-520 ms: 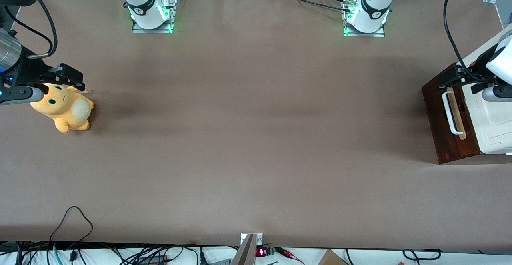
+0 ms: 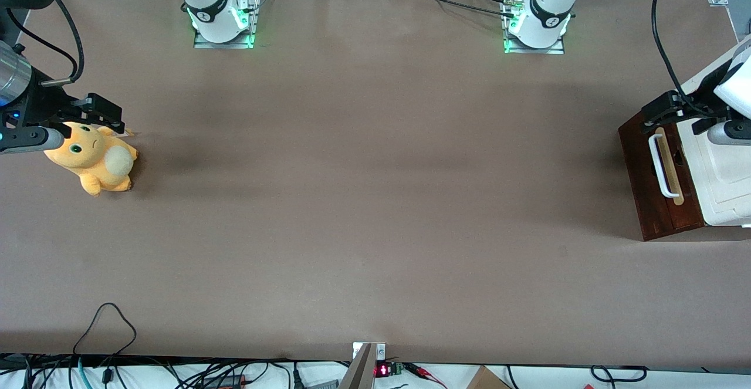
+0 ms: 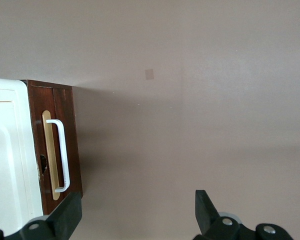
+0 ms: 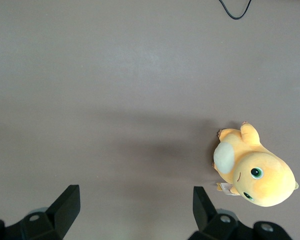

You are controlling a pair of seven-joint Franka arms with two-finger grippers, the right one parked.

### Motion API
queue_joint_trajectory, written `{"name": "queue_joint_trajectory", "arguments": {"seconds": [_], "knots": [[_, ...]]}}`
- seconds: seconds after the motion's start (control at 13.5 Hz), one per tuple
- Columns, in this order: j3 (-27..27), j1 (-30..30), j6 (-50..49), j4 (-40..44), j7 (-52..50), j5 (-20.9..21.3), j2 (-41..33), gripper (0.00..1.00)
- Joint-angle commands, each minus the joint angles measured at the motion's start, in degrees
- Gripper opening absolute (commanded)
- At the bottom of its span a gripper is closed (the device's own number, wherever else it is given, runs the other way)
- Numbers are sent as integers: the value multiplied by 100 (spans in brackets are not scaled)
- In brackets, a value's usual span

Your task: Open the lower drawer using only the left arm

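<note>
The lower drawer [image 2: 645, 189] shows its dark reddish-brown front at the working arm's end of the table, with a white loop handle [image 2: 660, 166] on a pale strip. No gap shows between the front and the white cabinet top [image 2: 724, 178]. My left arm's gripper [image 2: 656, 113] hangs above the end of the drawer front farther from the front camera, just past the handle's end. In the left wrist view the gripper [image 3: 137, 214] is open and holds nothing. One of its fingers [image 3: 70, 214] overlaps a corner of the drawer front [image 3: 77, 145], next to the handle [image 3: 61, 155].
An orange plush toy [image 2: 97, 160] lies toward the parked arm's end of the table, also in the right wrist view as the plush toy [image 4: 255, 170]. Two arm bases [image 2: 223, 19] [image 2: 537, 22] stand along the table edge farthest from the front camera. A black cable loop [image 2: 105, 318] lies near the front edge.
My left gripper and wrist have barely moved. The drawer has not moved.
</note>
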Motion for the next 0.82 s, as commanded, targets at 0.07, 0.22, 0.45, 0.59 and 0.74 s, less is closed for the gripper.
{"name": "queue_joint_trajectory", "arguments": {"seconds": [0.07,0.22,0.45,0.59,0.74], "knots": [[8,14,-266,142,163,34,52,100],[8,5,-320,151,128,34,60,100],[52,14,-320,124,172,33,86,100],[61,14,-328,107,286,43,87,100],[69,23,-302,63,462,51,95,100]]}}
